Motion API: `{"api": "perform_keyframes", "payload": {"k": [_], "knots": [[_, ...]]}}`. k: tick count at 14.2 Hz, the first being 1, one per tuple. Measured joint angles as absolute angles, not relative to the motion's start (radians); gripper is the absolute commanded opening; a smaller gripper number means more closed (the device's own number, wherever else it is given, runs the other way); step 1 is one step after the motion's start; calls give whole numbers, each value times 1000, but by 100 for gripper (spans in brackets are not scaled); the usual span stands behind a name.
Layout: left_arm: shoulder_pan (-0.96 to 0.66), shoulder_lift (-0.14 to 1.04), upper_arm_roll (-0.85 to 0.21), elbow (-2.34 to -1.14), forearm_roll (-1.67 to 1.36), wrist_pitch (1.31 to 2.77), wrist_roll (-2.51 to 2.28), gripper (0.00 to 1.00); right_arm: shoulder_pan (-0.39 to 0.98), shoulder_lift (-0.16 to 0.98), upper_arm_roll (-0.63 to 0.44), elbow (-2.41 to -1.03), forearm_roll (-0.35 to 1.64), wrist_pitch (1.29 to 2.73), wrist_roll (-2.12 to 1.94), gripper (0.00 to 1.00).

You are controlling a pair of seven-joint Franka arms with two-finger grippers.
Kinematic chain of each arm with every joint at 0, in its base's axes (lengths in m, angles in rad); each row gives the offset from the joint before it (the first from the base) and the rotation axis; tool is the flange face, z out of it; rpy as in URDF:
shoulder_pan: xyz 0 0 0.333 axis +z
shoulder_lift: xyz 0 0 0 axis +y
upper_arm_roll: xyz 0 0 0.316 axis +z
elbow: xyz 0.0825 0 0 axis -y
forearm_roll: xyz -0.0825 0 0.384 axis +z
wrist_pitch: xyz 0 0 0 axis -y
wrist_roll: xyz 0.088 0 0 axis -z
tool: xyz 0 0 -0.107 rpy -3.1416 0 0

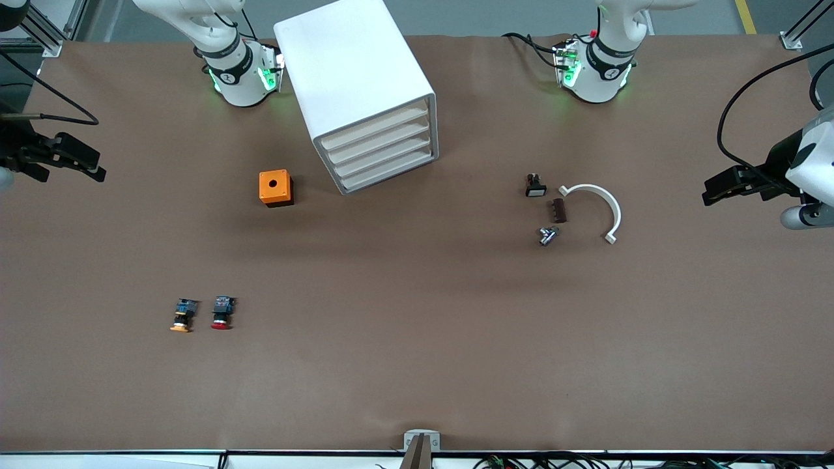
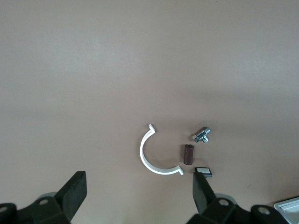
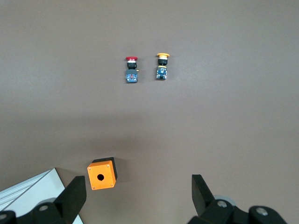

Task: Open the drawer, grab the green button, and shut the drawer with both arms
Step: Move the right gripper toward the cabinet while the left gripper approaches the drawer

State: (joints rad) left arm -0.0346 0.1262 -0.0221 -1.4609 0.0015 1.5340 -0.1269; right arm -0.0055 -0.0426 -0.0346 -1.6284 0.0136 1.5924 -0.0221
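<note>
The white cabinet (image 1: 355, 78) stands between the two arm bases. Its four cream-fronted drawers (image 1: 381, 146) are all shut, and one corner of it shows in the right wrist view (image 3: 28, 191). No green-capped button is in view. My right gripper (image 1: 81, 164) hangs open and empty over the right arm's end of the table; its wrist view (image 3: 138, 198) looks down on the two buttons and the orange box. My left gripper (image 1: 713, 192) hangs open and empty over the left arm's end of the table (image 2: 138, 196).
An orange box with a round hole (image 1: 275, 187) (image 3: 101, 174) sits beside the cabinet. A yellow-capped button (image 1: 184, 315) (image 3: 162, 65) and a red-capped button (image 1: 222, 312) (image 3: 131, 69) lie nearer the camera. A white curved clip (image 1: 616, 212) (image 2: 142, 151), a brown block (image 1: 559, 210), a metal part (image 1: 547, 236) and a small switch (image 1: 535, 186) lie toward the left arm's end.
</note>
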Motion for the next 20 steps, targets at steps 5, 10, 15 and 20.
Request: {"api": "perform_keyframes", "payload": {"k": [5,10,15,20], "knots": [[-37,127,-22,-1461,1,1534,-127,100,-6,-43,-35,-1630,14,1592,-22,100],[-31,152,-21,-1460,-51,1534,-127,100,-5,-22,-34,-1635,14,1579,-22,100],[-35,160,-23,-1461,-179,1526,-128,100,-6,88,-34,-1635,14,1593,-22,100],[-94,247,-35,-1463,-363,1524,-311,100,-12,195,-35,-1612,16,1606,13,100]]}}
